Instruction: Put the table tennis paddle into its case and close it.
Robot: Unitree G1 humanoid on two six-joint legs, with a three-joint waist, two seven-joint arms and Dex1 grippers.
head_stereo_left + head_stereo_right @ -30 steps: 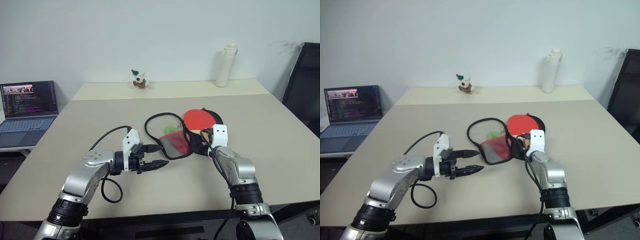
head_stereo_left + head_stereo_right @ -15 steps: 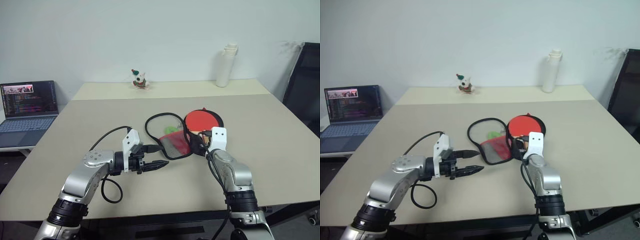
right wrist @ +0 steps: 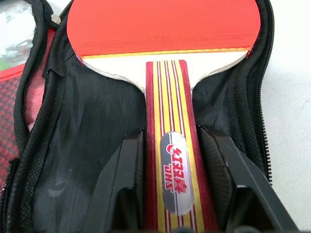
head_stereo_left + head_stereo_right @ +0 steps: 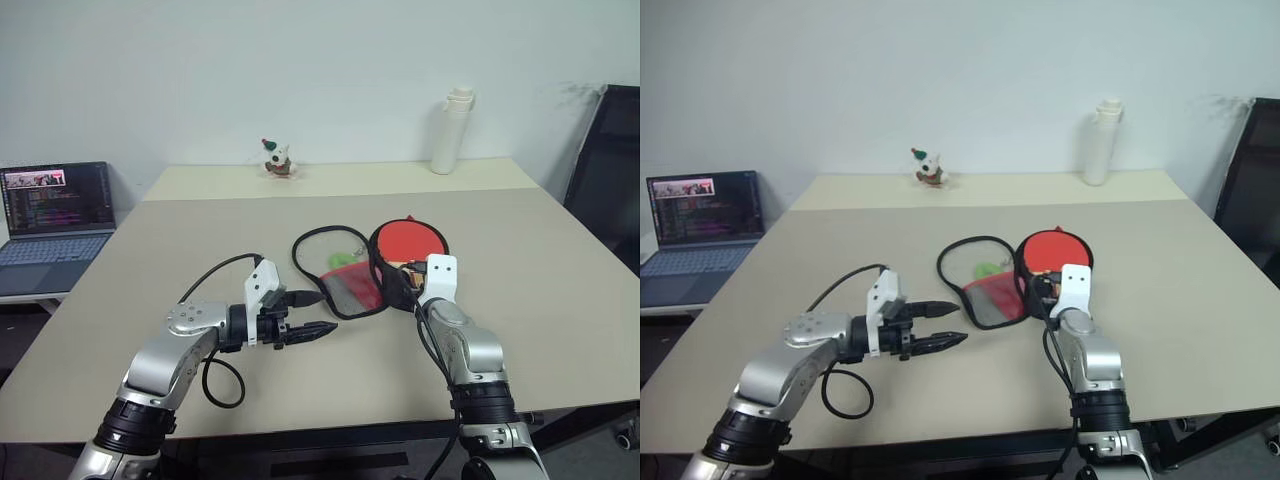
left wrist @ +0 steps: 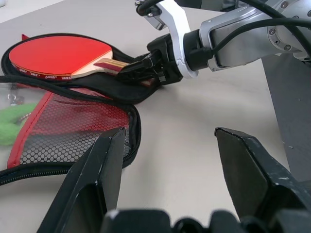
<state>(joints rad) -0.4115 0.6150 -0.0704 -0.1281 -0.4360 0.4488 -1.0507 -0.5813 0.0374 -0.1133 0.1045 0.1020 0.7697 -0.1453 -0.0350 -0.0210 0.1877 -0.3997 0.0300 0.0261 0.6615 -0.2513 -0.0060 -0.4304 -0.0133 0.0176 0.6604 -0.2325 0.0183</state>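
An office or lab workroom: a plain white wall (image 4: 300,60) behind a broad beige desk (image 4: 200,240), an open laptop (image 4: 55,215) (code on screen) on a side surface past the desk's left edge, a black office chair (image 4: 610,190) at its right edge.

FREE: bare worktop (image 4: 200,240) at left centre, right side and lower centre of frame | BLOCKED: centre, open case (image 4: 345,275) with paddle (image 4: 405,240) lying in it | far edge: bottle (image 4: 447,132) upper right, small toy (image 4: 277,158) upper centre | laptop (image 4: 55,220) at left, off the worktop
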